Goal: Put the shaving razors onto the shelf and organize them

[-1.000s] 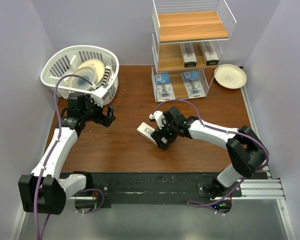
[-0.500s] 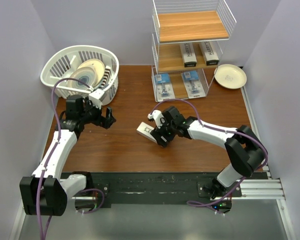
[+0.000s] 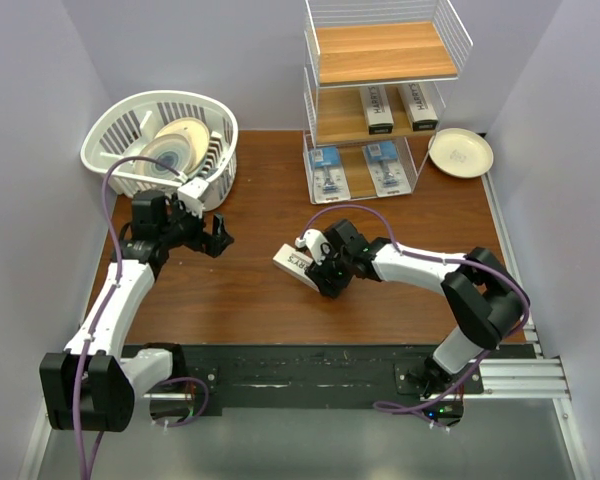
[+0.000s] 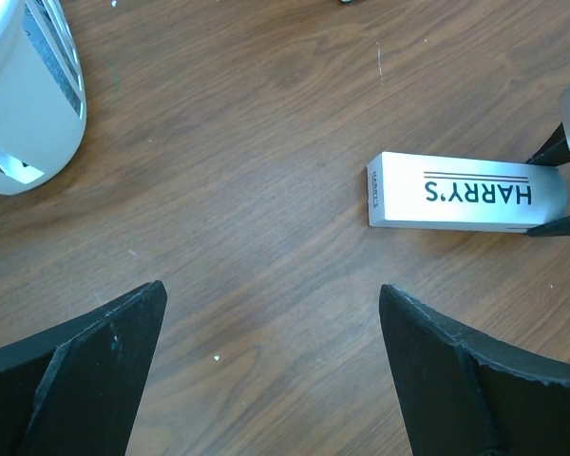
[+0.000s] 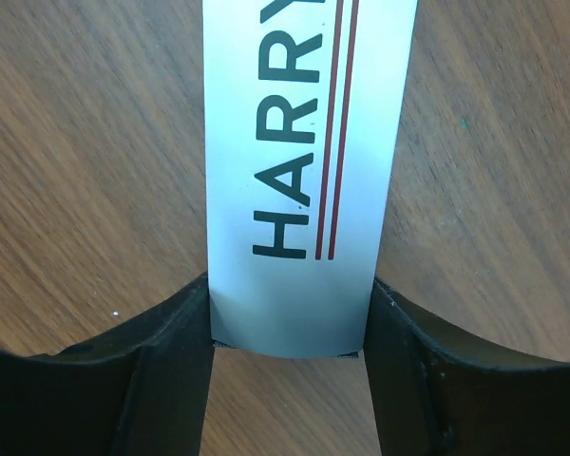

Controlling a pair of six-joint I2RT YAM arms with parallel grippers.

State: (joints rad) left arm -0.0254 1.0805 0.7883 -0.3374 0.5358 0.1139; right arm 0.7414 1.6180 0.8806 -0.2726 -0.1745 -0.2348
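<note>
A long white "HARRY'S" razor box [image 3: 294, 263] [image 5: 309, 171] lies flat on the brown table. My right gripper [image 3: 321, 273] [image 5: 290, 296] has a finger pressed on each long side of its near end. The box [image 4: 465, 193] also shows in the left wrist view, at the right. My left gripper [image 3: 211, 236] [image 4: 271, 304] hangs open over bare wood to the left of the box, holding nothing. The shelf [image 3: 458, 40] stands at the back, with two razor boxes [image 3: 377, 108] on its middle tier and two blister packs [image 3: 329, 172] on the bottom tier.
A white slatted basket [image 3: 108, 130] [image 4: 28, 95] with plates [image 3: 175, 145] in it stands at the back left, close to the left gripper. A cream plate [image 3: 461, 152] lies right of the shelf. Purple walls enclose the table on three sides.
The right gripper's fingers have closed in from wide open onto the sides of the razor box. The left arm shifted slightly and stays open.
</note>
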